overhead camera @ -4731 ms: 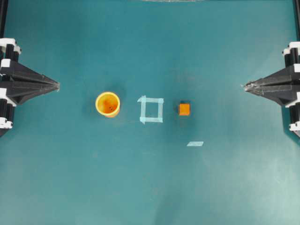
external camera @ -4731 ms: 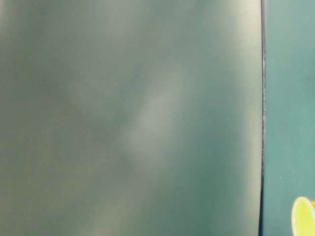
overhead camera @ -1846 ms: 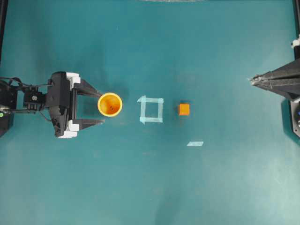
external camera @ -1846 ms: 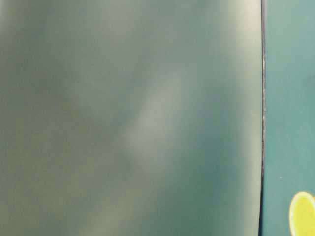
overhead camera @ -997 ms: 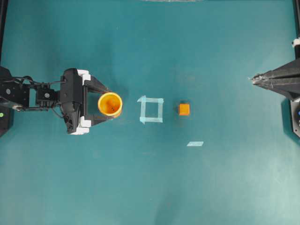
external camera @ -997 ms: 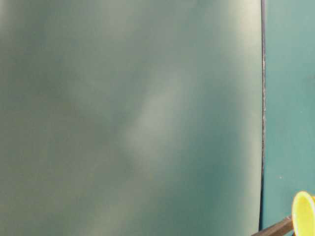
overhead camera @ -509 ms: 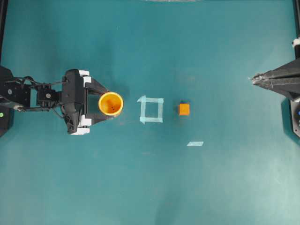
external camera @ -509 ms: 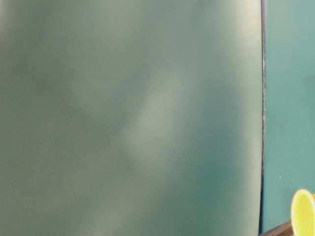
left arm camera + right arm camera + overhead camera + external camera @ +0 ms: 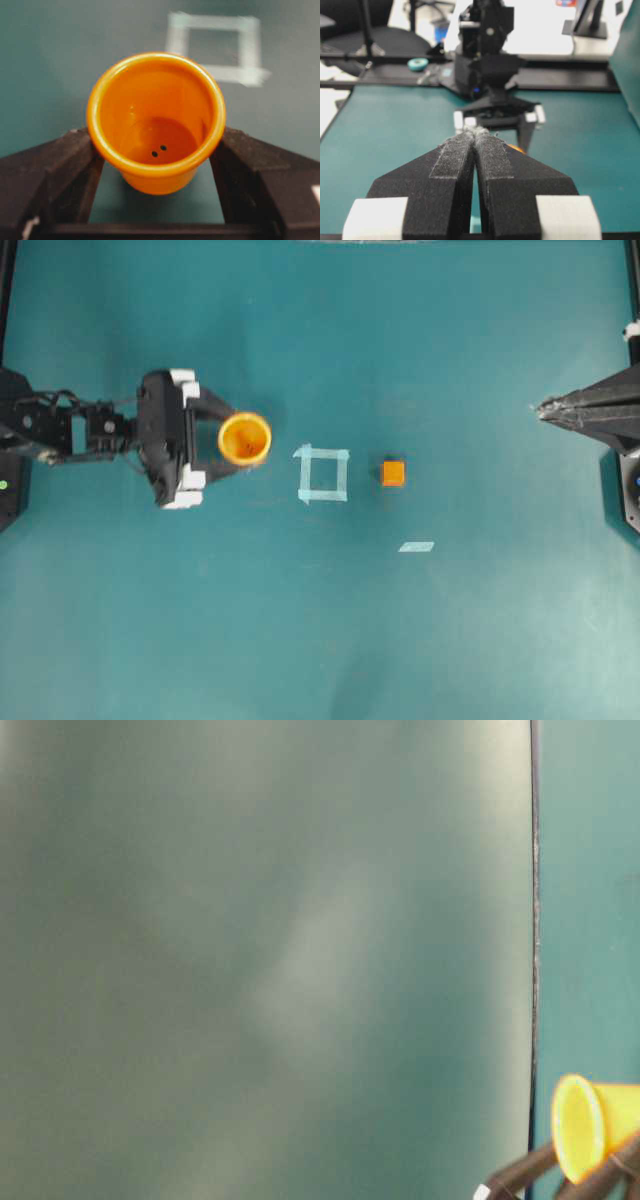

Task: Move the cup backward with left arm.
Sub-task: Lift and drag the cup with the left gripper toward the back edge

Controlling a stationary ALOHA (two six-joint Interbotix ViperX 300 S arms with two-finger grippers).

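**Asker:** Since a moment ago, what has shifted?

**Describer:** Between then and now the cup [image 9: 244, 438] has travelled toward the top edge of the overhead view, carried by the left pincer [image 9: 228, 441]. It no longer sits level with the tape square [image 9: 322, 473] but a little above that line, and it looks tilted.

**Asker:** How is it held?

**Describer:** The left pincer is closed onto the cup's sides, one black finger [image 9: 60, 170] pressing each flank below the rim, jaws fairly wide because the cup is broad. From the low side view the cup [image 9: 590, 1125] appears lifted and tipped.

**Asker:** How should the step go on?

**Describer:** My judgement: keep the squeeze steady, carry on toward the far edge slowly, and level the cup before setting it down, since a tilted base could topple it on release.

**Asker:** Anything in the way?

**Describer:** The teal worktop [image 9: 320, 330] behind the cup shows nothing. An orange cube [image 9: 393, 473] and a loose tape strip [image 9: 416, 546] lie well to the side. The right pincer [image 9: 541, 411] rests at the far right, tips pressed together, holding nothing.
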